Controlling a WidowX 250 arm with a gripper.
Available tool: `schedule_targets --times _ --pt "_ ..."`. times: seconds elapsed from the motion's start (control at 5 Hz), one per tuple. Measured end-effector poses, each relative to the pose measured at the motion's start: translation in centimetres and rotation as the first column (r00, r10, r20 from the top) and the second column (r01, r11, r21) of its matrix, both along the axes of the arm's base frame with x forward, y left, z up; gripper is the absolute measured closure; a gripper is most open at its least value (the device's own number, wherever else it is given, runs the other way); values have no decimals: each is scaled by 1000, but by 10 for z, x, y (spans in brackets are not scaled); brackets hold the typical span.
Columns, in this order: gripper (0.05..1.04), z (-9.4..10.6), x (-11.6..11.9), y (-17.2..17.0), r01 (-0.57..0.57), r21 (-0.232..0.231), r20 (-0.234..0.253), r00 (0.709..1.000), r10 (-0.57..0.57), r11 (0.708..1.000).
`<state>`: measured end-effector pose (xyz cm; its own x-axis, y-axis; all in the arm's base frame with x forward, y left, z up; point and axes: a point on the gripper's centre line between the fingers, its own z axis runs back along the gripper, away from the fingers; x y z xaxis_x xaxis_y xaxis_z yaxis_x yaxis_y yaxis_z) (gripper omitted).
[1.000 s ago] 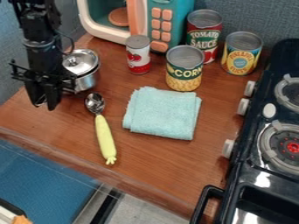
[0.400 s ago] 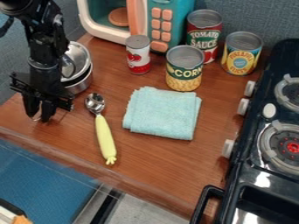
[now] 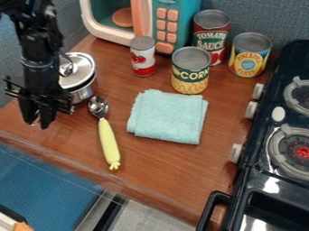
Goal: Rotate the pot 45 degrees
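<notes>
pot: shifted nearer spoon | lid: less tilted than before

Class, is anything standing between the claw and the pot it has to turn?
Nothing visible stands between the claw and the pot. The spoon is off to one side, its bowl close to the pot, so a turn might bump it.

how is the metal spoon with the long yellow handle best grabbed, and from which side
Probably by the middle of its yellow handle, from straight above, closing across its width: the spoon lies flat, and this part is long and slim, whereas the metal bowl is rounded and smooth.
</notes>
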<state>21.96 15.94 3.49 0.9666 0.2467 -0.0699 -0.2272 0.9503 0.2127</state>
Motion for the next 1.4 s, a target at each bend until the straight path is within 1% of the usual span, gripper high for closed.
schedule_targets --times 0.2,0.4,0.6,0.8,1.2,1.4 --pt "754 4 -4 -3 7 -10 8 1000 -7 1000" --pt "757 2 -7 -3 -6 -4 -1 1000 6 1000" --pt "757 -1 -12 -2 -3 16 -19 1000 3 1000" --pt "757 -2 -17 -3 -4 11 -30 1000 5 1000" --pt "757 7 -31 2 -28 -18 -28 999 27 999" --pt "757 10 -37 5 -44 -20 -33 999 43 999"
